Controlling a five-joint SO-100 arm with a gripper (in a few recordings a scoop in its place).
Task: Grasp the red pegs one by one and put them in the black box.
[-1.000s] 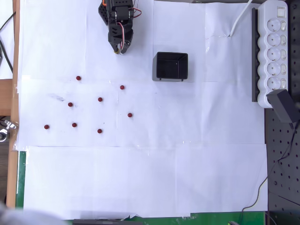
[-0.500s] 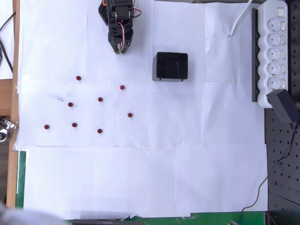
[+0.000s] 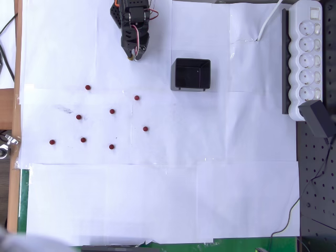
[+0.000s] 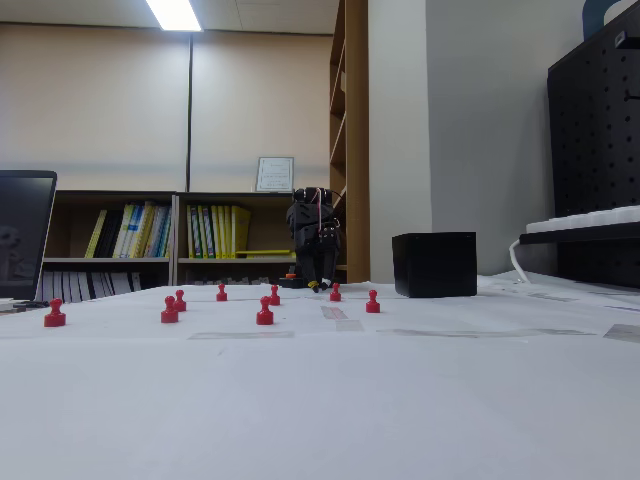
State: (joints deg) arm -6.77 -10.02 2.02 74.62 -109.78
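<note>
White paper covers my worktop (image 3: pixel 157 199); nothing started yet.
Pegs (image 3: pixel 112 111) lie scattered below and left of my tool (image 3: pixel 134 56) overhead, box (image 3: pixel 192 74) just right of it. They're tiny, so a slightly off pinch could knock one rolling. Tool looks pressed together, holding nothing, though I can't tell for sure.

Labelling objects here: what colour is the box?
Black, glossy inside; the black box shows best in the overhead view.
</note>
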